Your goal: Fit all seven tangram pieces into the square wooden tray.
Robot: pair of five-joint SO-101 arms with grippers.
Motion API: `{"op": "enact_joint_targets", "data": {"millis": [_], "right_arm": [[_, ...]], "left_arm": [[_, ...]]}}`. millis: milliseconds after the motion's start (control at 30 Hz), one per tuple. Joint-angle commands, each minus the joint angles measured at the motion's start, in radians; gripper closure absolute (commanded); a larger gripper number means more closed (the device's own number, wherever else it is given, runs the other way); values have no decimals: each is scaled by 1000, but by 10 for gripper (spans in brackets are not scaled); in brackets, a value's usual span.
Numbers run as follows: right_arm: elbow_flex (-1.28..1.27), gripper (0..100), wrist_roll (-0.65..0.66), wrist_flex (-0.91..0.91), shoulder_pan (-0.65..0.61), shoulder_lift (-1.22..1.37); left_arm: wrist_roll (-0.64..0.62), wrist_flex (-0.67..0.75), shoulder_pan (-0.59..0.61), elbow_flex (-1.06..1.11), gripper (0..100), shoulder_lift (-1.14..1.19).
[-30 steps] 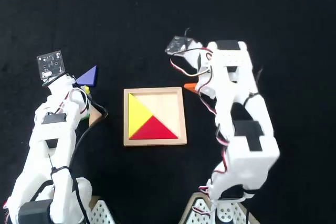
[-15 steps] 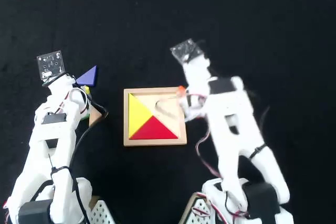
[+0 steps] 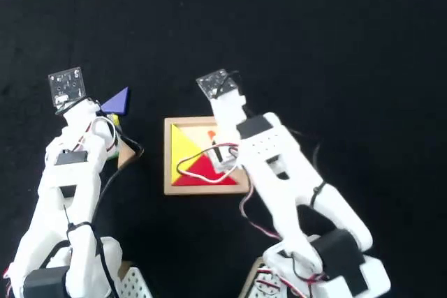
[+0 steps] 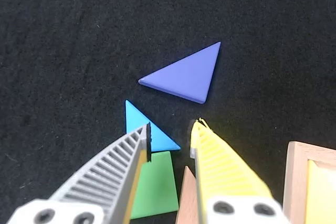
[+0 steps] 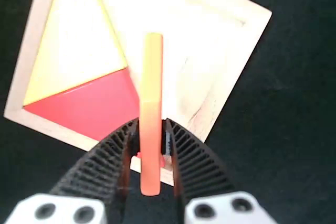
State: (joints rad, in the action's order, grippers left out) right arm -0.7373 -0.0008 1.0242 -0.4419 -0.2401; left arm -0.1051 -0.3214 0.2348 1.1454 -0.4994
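Observation:
The square wooden tray (image 3: 170, 188) (image 5: 237, 59) lies mid-table with a yellow triangle (image 3: 182, 150) (image 5: 73, 56) and a red triangle (image 3: 200, 173) (image 5: 88, 106) seated in it. My right gripper (image 5: 152, 129) (image 3: 213, 139) hangs over the tray, shut on an orange piece (image 5: 151, 93) (image 3: 211, 134) held on edge above the bare wood. My left gripper (image 4: 169, 132) (image 3: 112, 118) stands open at the left of the tray, over a light blue triangle (image 4: 147, 129). A dark blue triangle (image 4: 184, 74) (image 3: 117, 102) lies just beyond it. A green piece (image 4: 155, 184) and a tan piece (image 4: 187, 198) (image 3: 126, 154) lie under the left fingers.
Black cloth covers the table. The left arm's loose pieces cluster close to the tray's left edge (image 4: 297, 182). Wires from the right arm hang over the tray (image 3: 192, 165). Arm bases stand at the near edge.
The right arm has swung left from beside the tray's right edge to over the tray, carrying the orange piece. The left arm has stayed still.

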Motion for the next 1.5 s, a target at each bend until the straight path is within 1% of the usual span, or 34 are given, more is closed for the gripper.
{"op": "enact_joint_targets", "data": {"millis": [0,167,367,400,533,567,867,1033,1167,1300,1467], "right_arm": [[58,987,-12,-29,-15,36],[61,987,-17,-92,-14,91],[59,980,-17,-100,-20,93],[58,964,-17,-97,-20,93],[53,832,-17,-95,-20,101],[53,824,-15,-95,-20,101],[77,838,-8,-97,-15,93],[91,839,41,-97,-14,93],[91,839,44,-103,29,93],[87,839,77,-103,87,93],[85,839,77,-100,95,93]], "left_arm": [[6,11,12,-8,855,-18],[6,11,12,-8,855,-18],[6,11,13,-8,855,-18],[6,11,12,-8,855,-18],[6,11,8,-8,855,-18],[6,11,8,-8,855,-18],[6,11,8,-8,855,-18],[6,11,12,-8,855,-18],[6,11,7,-8,855,-18],[6,11,7,-8,855,-18],[6,12,7,-8,855,-18]]}}
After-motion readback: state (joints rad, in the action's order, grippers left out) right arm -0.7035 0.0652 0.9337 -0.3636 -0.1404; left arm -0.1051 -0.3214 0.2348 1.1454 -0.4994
